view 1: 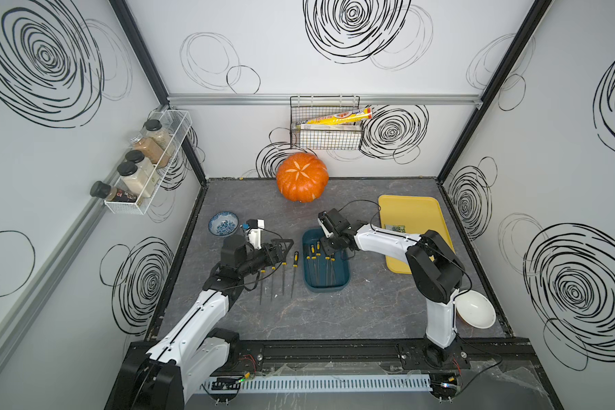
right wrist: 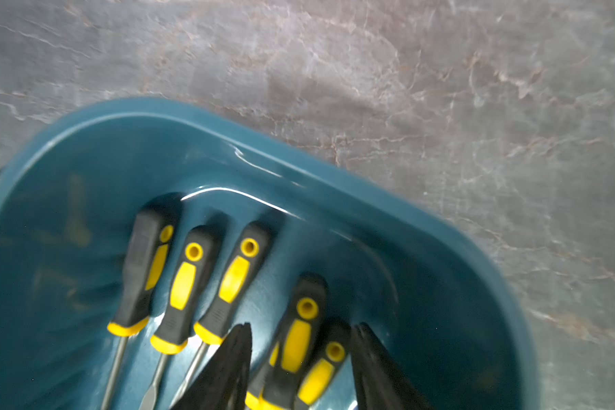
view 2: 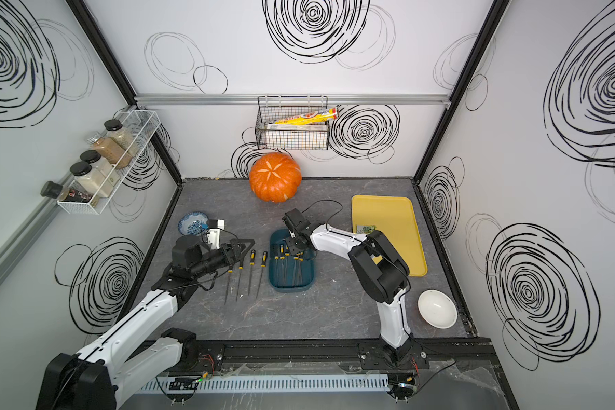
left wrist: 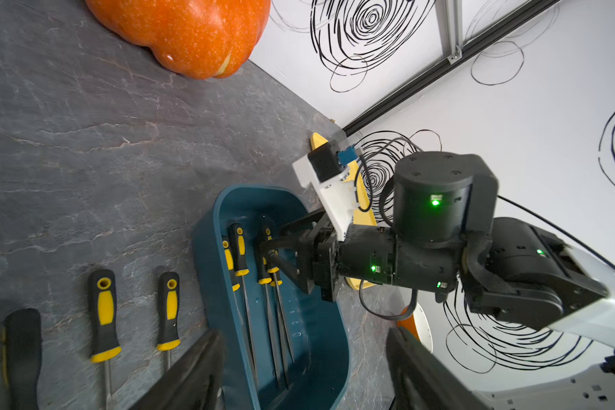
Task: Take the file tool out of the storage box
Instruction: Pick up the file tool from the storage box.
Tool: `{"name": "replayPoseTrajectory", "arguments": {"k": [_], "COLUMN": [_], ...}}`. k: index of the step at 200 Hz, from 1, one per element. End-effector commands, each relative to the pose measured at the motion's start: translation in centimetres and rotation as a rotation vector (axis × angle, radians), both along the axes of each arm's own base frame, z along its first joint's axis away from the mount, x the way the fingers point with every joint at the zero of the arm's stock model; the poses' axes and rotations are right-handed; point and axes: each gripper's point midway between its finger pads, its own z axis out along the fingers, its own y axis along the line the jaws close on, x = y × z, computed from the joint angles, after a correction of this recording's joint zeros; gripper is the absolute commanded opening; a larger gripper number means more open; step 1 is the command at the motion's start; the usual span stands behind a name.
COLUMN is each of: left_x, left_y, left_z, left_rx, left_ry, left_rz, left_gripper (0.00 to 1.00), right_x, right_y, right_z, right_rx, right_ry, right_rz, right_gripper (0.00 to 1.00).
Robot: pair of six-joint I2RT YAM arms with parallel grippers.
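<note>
The dark teal storage box point(view 1: 329, 287) point(view 2: 292, 288) sits mid-table and holds several file tools point(right wrist: 187, 280) with black-and-yellow handles. My right gripper point(right wrist: 303, 328) point(view 1: 329, 252) is down inside the box point(right wrist: 423, 248). Its fingers are apart and straddle two file handles point(right wrist: 299, 333), close to both sides; the picture is blurred. Left of the box, several more files point(view 1: 284, 269) point(left wrist: 103, 316) lie side by side on the table. My left gripper point(view 1: 286, 252) point(left wrist: 304, 333) hovers over their handles, open and empty, facing the box point(left wrist: 206, 269).
An orange pumpkin point(view 1: 301, 177) stands at the back. To the right lies a yellow tray point(view 1: 414, 209); a white bowl point(view 1: 474, 309) sits near the right arm's base. A blue bowl point(view 1: 223, 223) sits at the left. The walls carry a wire basket point(view 1: 325, 140) and a spice rack point(view 1: 146, 170).
</note>
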Motion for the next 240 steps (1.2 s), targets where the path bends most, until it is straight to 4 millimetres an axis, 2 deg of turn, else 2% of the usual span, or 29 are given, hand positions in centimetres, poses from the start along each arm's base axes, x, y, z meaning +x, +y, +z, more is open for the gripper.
{"name": "replayPoseTrajectory", "arguments": {"k": [1, 30, 81, 99, 111, 139, 173, 207, 226, 240], "left_x": [0.3, 0.4, 0.4, 0.3, 0.3, 0.0, -1.1, -2.7, -3.2, -3.1], "left_y": [-0.4, -0.5, -0.5, -0.4, -0.5, -1.0, -2.4, -4.5, -5.5, -5.5], "left_z": [0.5, -0.2, -0.4, -0.2, -0.2, 0.1, 1.5, 3.2, 3.4, 3.1], "left_rx": [-0.017, -0.017, -0.008, -0.006, -0.008, -0.026, -0.105, -0.152, -0.143, -0.121], "left_ry": [-0.042, -0.019, -0.013, -0.018, -0.02, -0.03, -0.073, -0.134, -0.149, -0.139], "left_rz": [-0.028, -0.038, -0.036, -0.034, -0.04, -0.068, -0.161, -0.274, -0.307, -0.298], "left_gripper": [0.78, 0.78, 0.78, 0.79, 0.78, 0.79, 0.79, 0.79, 0.78, 0.78], "right_x": [-0.4, -0.5, -0.4, -0.3, -0.4, -0.8, -0.8, -1.0, -1.2, -0.3], "right_y": [-0.4, 0.1, 0.2, 0.3, 0.8, 2.2, 3.2, 4.4, 4.9, 4.6], "right_z": [-0.6, -0.5, -2.1, -1.6, -1.0, 2.5, 8.2, 12.1, 14.0, 13.8], "right_rx": [-0.039, -0.021, -0.058, -0.054, -0.035, 0.06, 0.211, 0.349, 0.455, 0.426], "right_ry": [0.024, 0.022, 0.046, 0.039, 0.028, -0.033, -0.149, -0.212, -0.252, -0.255], "right_rz": [-0.022, -0.018, -0.03, -0.032, -0.026, -0.001, 0.026, 0.069, 0.082, 0.059], "right_gripper": [0.44, 0.42, 0.33, 0.25, 0.23, 0.21, 0.17, 0.16, 0.14, 0.13]}}
